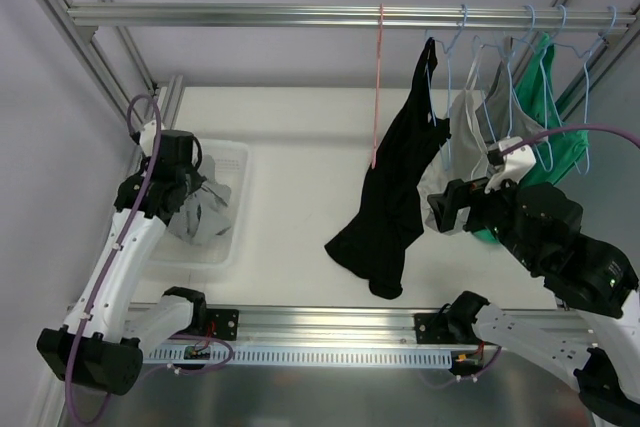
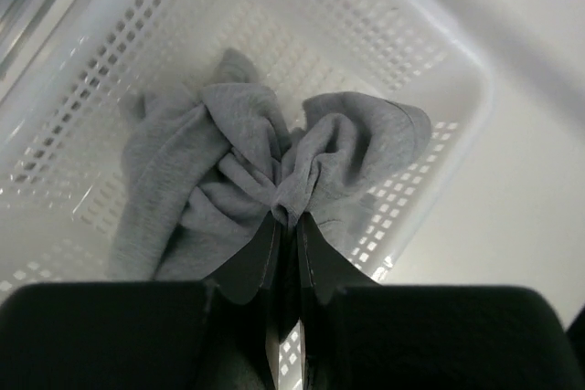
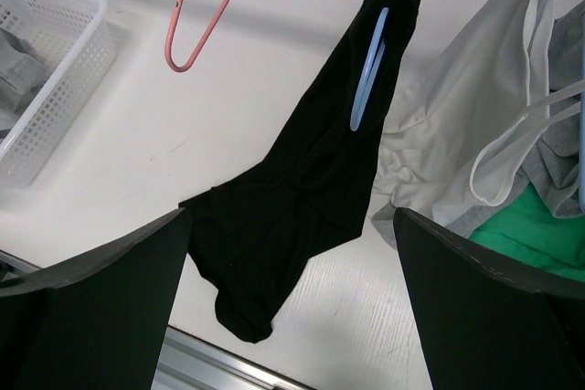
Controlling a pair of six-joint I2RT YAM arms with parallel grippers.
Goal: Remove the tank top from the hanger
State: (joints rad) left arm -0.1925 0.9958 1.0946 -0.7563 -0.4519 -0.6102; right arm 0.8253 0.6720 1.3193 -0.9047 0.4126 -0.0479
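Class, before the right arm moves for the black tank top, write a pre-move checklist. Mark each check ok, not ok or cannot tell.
1. The right gripper is open: ok.
2. The black tank top hangs on the light blue wire hanger: ok.
3. Path from right gripper to tank top unobstructed: ok.
4. The left gripper is free of the grey cloth garment: not ok, shut on it at the white perforated plastic basket.
5. Its strap can slip off the hanger: cannot tell.

A robotics lab test cell: bare white worktop (image 1: 300, 147) framed by extruded aluminium rails (image 1: 350, 15), plain grey walls (image 1: 40, 127) at left.
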